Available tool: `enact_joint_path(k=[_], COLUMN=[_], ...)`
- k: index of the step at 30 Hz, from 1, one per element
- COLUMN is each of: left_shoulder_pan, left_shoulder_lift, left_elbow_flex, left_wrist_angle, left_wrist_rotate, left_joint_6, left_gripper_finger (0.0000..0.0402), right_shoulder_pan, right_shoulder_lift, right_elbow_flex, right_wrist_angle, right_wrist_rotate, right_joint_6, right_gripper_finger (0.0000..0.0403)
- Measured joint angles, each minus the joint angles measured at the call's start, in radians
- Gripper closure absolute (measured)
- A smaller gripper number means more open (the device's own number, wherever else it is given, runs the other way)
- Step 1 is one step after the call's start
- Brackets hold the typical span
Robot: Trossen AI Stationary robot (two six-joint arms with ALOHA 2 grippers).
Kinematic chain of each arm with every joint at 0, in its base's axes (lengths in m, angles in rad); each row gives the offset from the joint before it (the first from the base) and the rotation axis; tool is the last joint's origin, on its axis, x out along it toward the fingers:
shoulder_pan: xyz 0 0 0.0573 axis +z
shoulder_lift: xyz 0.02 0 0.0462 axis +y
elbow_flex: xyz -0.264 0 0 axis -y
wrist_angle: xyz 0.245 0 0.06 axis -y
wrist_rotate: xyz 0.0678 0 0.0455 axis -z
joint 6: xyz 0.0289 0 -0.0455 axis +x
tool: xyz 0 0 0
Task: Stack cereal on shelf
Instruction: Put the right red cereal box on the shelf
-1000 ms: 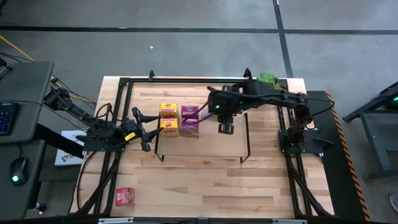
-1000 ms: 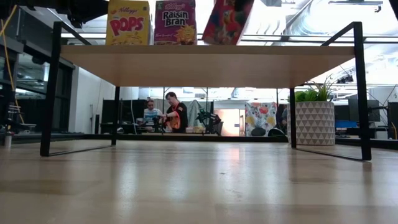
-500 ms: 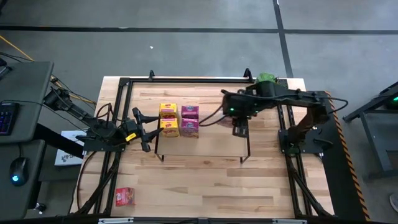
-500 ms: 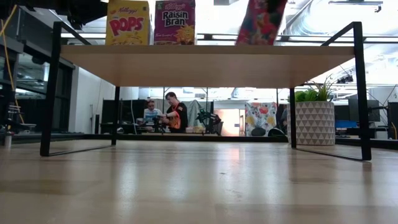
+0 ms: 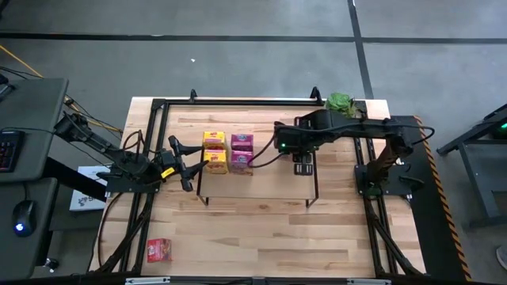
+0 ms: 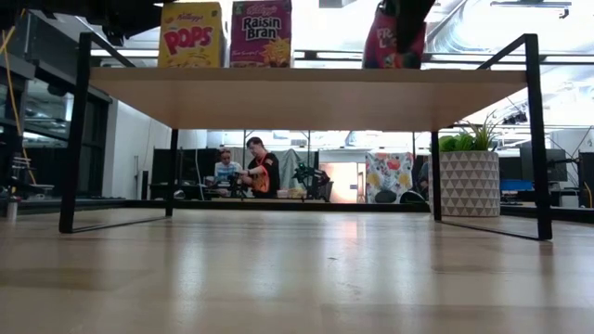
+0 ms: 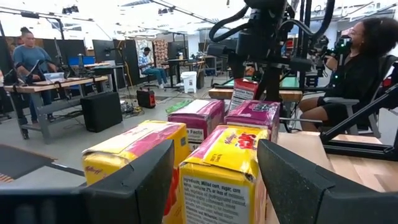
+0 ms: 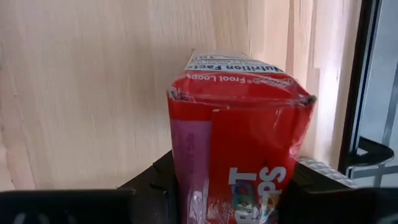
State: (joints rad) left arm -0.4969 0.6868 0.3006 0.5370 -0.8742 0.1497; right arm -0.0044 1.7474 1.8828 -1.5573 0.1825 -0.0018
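From above we see the shelf (image 5: 261,178) standing in the middle of the desk (image 5: 261,237), with four cereal boxes grouped on its left part: two yellow Pops boxes (image 5: 215,152) side by side front to back, and two magenta Raisin Bran boxes (image 5: 242,153) just beside them on the right, each pair touching. Our right pincer (image 5: 303,164) hangs over the right part of the shelf top and pinches a red Froot Loops box (image 8: 239,143) between its fingers; in the right wrist view the box fills the gap between the two dark fingers (image 8: 152,180), with the light wood of the shelf behind it. In the low view that red box (image 6: 394,42) sits tilted at the shelf's top surface, well apart from the yellow box (image 6: 190,35) and the magenta box (image 6: 261,33) to its left; we cannot tell whether its base touches the wood. Our left pincer (image 5: 186,166) waits at the shelf's left end, its fingers (image 7: 292,180) spread wide, looking straight at the yellow boxes. A second red box (image 5: 159,250) lies alone on the desk near the front left corner, well apart from the shelf. A potted plant (image 5: 341,101) stands at the desk's far right corner.
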Motion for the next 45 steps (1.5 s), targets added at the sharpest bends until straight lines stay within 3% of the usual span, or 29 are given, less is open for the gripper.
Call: enact_joint_path(k=[25, 40, 45], left_shoulder_pan=[0.0, -0.002, -0.002], left_shoulder_lift=[0.0, -0.001, -0.001], left_elbow_flex=[0.0, 0.0, 0.0], left_wrist_angle=[-0.009, -0.008, 0.006], left_wrist_rotate=[0.0, 0.0, 0.052], left_joint_6=[0.001, 0.017, 0.012], left_gripper_finger=[0.0181, 0.0181, 0.0181], right_shoulder_pan=[-0.002, -0.003, -0.002], right_shoulder_lift=[0.007, 0.007, 0.008], right_elbow_flex=[-0.005, -0.005, -0.005], right_wrist_angle=[0.122, 0.134, 0.159], right_wrist_rotate=[0.03, -0.025, -0.051], right_joint_6=[0.028, 0.02, 0.02], right_gripper_finger=[0.026, 0.026, 0.0235])
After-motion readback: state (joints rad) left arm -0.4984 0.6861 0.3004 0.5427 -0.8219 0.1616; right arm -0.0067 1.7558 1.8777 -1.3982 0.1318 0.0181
